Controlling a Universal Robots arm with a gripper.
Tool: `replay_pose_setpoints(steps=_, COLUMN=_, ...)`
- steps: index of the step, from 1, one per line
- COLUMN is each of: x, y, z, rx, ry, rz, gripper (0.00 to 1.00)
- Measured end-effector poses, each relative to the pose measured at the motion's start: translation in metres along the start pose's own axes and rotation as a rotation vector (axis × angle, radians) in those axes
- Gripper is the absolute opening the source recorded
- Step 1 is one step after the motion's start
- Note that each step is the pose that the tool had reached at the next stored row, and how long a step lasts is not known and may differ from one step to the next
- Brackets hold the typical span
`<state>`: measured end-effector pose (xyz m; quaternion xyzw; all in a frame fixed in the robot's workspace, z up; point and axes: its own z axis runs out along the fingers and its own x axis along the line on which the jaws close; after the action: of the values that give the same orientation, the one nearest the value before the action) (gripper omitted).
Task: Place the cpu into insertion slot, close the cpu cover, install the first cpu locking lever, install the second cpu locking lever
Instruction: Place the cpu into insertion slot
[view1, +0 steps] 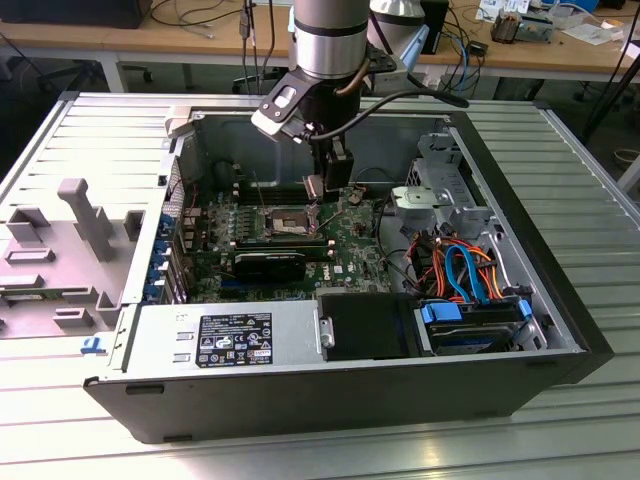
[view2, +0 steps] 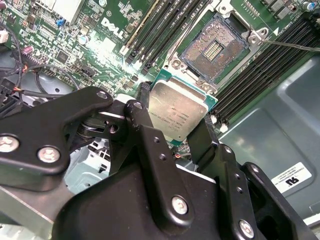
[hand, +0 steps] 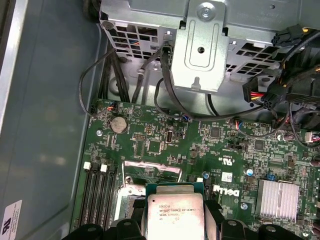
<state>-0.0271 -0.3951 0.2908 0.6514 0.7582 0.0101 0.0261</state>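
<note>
In the exterior view, the insertion slot (view1: 290, 222) lies uncovered on the green board (view1: 350, 245), its dark centre showing. Just to the slot's right in that view and above it hangs the gripper (view1: 314, 192), its fingers clamped on opposite edges of the cpu (view2: 177, 112). Further right of the slot stands a metal drive cage (view1: 440, 190).

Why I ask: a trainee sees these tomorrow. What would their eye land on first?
The silvery chip clamped in the black gripper stands out, held above the green board. Close by on that board sits the empty square socket, uncovered. In the exterior view, all of this lies inside an open computer case on a metal table.
</note>
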Motion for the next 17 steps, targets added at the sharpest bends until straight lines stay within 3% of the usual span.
replay_pose_setpoints(steps=11, x=0.0, y=0.0, z=0.0001, rx=0.0004, ry=-0.0007, rz=0.014, gripper=0.55)
replay_pose_setpoints(steps=17, x=0.0, y=0.0, z=0.0004, rx=0.0012, ry=-0.0022, rz=0.045, gripper=0.55)
